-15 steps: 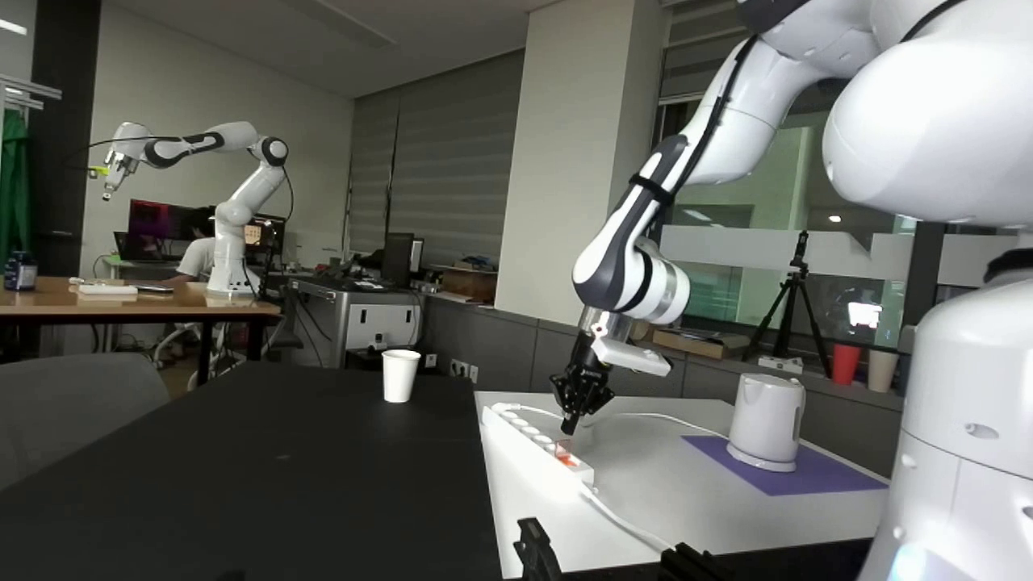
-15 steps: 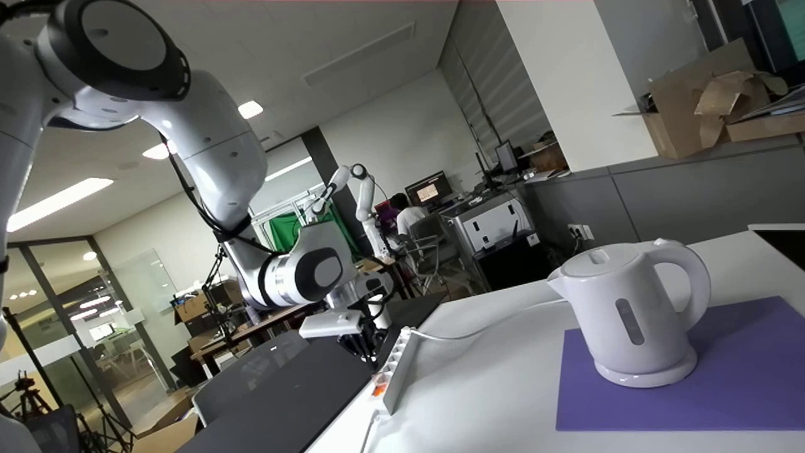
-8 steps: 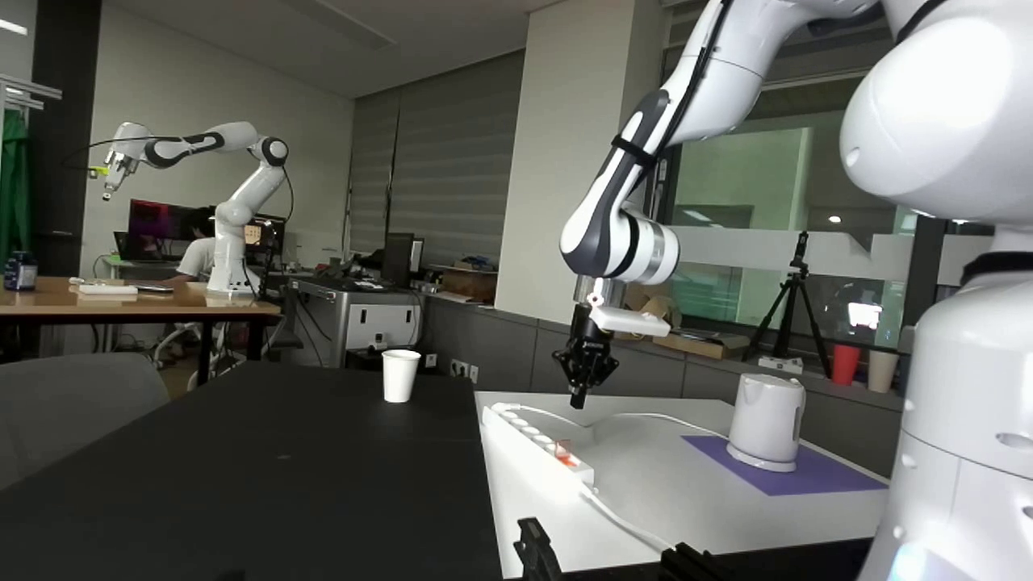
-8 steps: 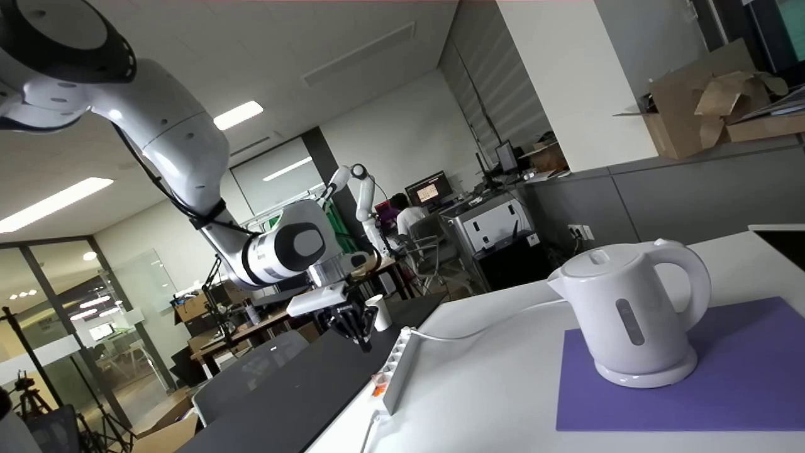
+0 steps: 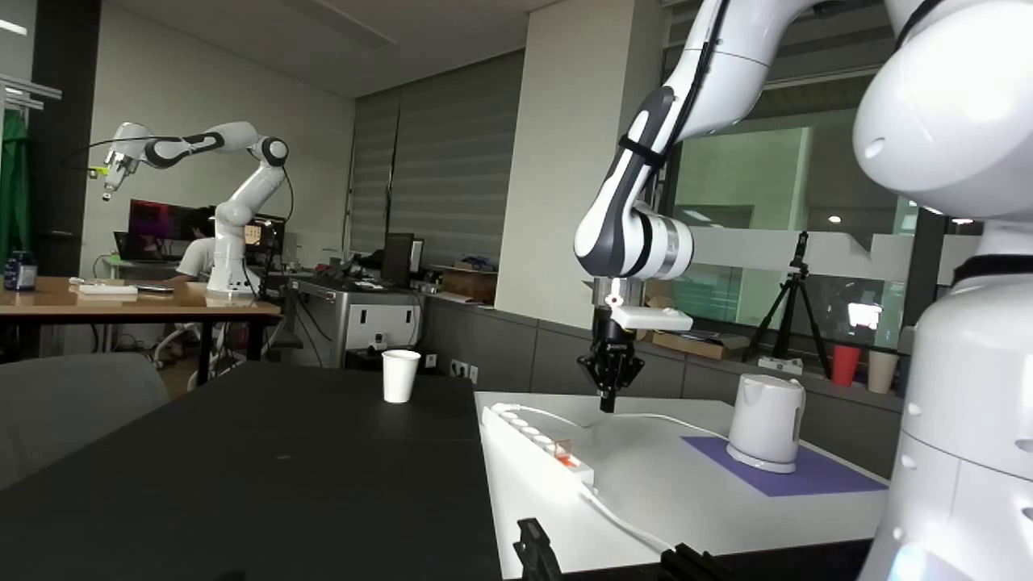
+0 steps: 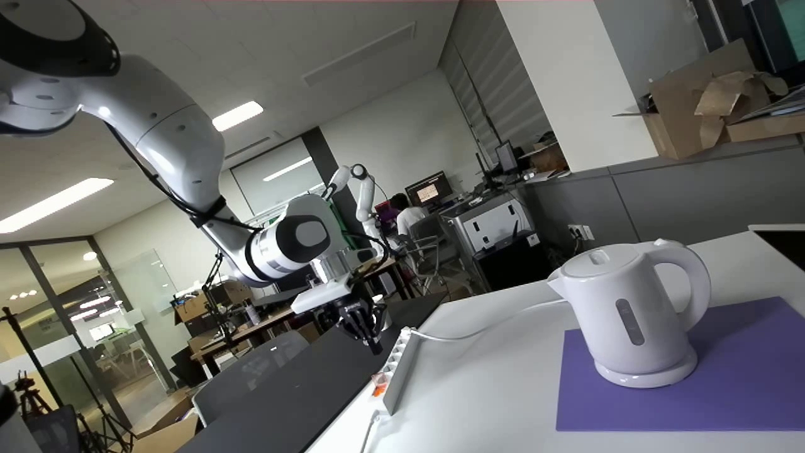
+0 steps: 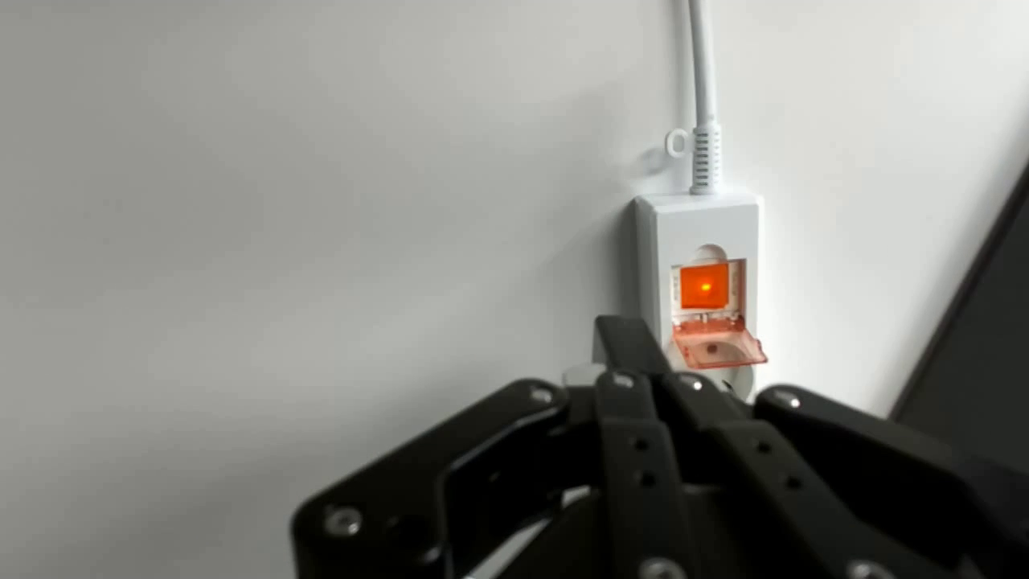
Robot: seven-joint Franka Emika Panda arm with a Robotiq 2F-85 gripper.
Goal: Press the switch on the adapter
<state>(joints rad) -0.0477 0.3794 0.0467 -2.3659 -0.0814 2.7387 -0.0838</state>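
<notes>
Switch (image 7: 705, 286): orange square with a bright spot, set in the white plastic adapter (image 7: 699, 221), at 2 o'clock from my fingers (image 7: 631, 342) in the wrist view.
Fingers: black, blocky, pressed together, apart from the switch.
Cover (image 7: 718, 349): see-through reddish flap, folded back toward 6 o'clock.
Kettle (image 6: 604, 308): smooth white curves, on a purple sheet (image 6: 755, 371), at the adapter's 3 o'clock in both exterior views.

Robot arms (image 5: 730, 81), two: one near me, one far. Adapter (image 6: 400, 371), one: one orange switch (image 7: 704, 287), one hinged cover (image 7: 699, 351). Kettle (image 6: 648, 314), one. Purple sheet (image 6: 729, 371), one. White cup (image 5: 399, 375), one; red cup (image 5: 845, 365), one; beige cup (image 5: 882, 371), one.
</notes>
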